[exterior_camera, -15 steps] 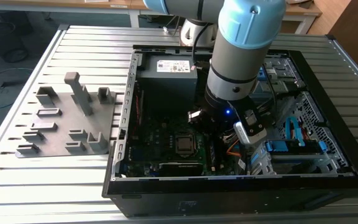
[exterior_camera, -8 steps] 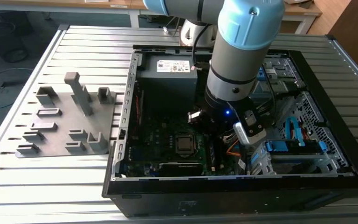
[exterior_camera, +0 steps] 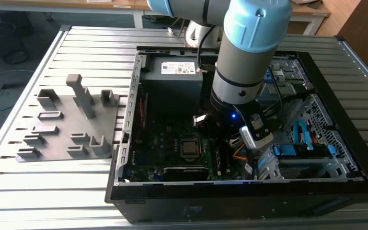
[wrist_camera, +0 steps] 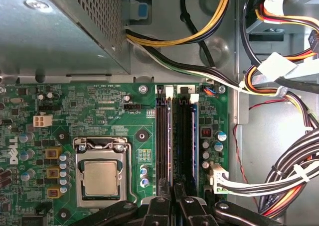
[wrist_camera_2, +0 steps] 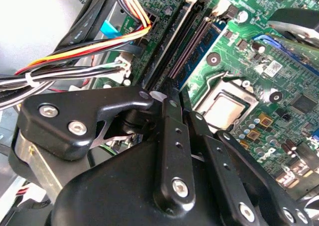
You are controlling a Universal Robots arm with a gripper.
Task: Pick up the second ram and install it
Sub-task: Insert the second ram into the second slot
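Second ram (wrist_camera: 181, 136) stands seated edge-on in first wrist view, claw (wrist_camera: 174, 188) above.

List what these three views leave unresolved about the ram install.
- Exterior view: the arm covers the far ends of the memory slots.
- Both wrist views: the end effector linkage hides the near ends of the memory slots, so whether it holds the second ram is unclear.
- Slots look dark in the exterior view; seated sticks can't be counted there.

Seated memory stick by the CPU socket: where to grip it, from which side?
Pinch the seated memory stick across its flat faces at mid-length, coming straight down onto the motherboard. It stands on edge in its slot, so likely just the thin top edge is reachable.
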